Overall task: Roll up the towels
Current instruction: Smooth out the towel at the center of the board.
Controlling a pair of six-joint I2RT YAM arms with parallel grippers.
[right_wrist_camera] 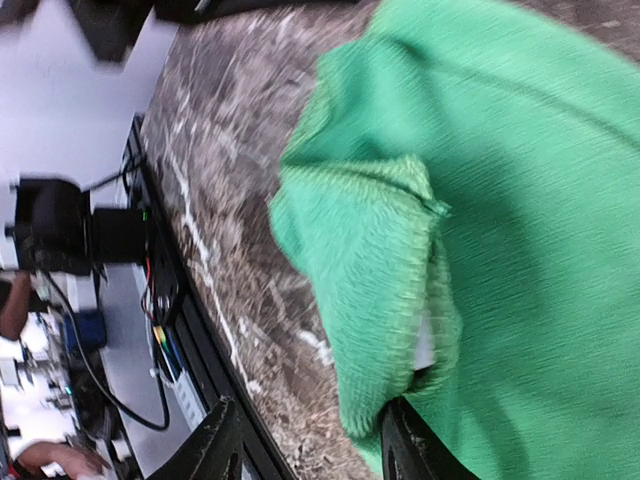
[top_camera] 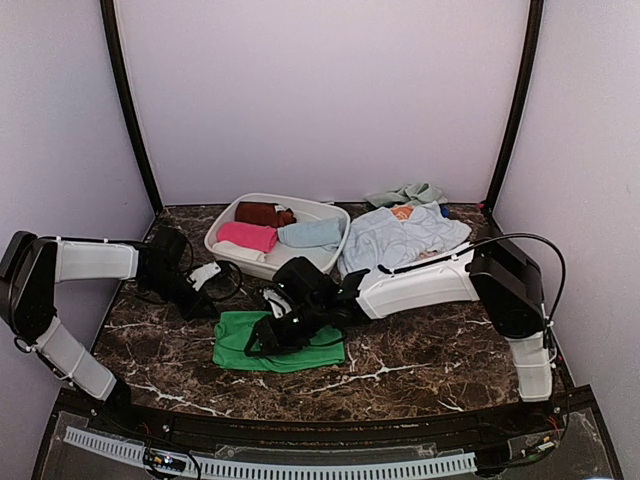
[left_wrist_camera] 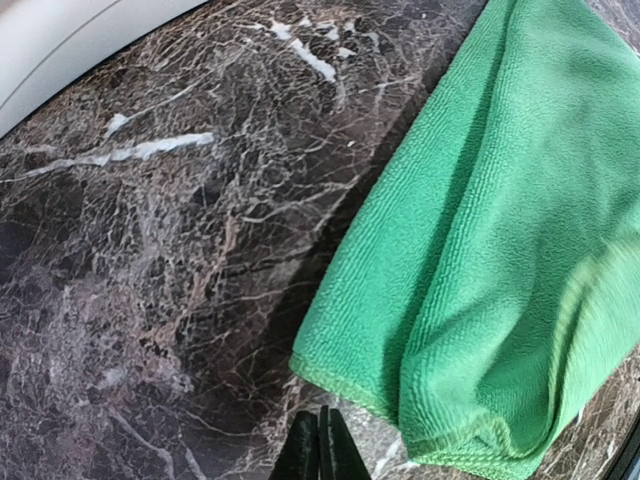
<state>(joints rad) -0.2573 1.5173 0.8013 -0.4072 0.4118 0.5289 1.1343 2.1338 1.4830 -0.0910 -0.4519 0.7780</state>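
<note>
Green towel [top_camera: 285, 350] lies mostly flat on the tabletop [top_camera: 420, 350], front-centre, just in front of the white basin [top_camera: 225, 255]. One corner is folded back on itself. The brown towel [top_camera: 262, 213], pink towel [top_camera: 247, 236] and pale blue towel [top_camera: 312, 233] sit bunched in the basin. A heap of pale cloths [top_camera: 405, 235] lies just right of the basin.

Right claw [right_wrist_camera: 310, 440]: jaws apart, low over the towel's left part, with the folded hem against one finger [right_wrist_camera: 405, 450]. That wrist view is blurred, so I can't tell if the fabric is hooked on the finger or just lying by it.

Left claw [left_wrist_camera: 322, 452]: tips pressed together and holding nothing, on bare tabletop just beside the towel's left edge.

Step, as judged: starting the roll on the green towel. To do it well:
- Use the folded-back corner as the seed, but square it first so the hem runs straight across, or the roll will come out as a cone.
- The left claw has to spread before it can take the hem, or it can stay together and pin the far side.
- Make the first turn tight, with both ends advancing evenly.
- The cloth is soft and the tabletop looks slick, so the whole towel is likely to slide rather than roll. Press down lightly while turning.
</note>
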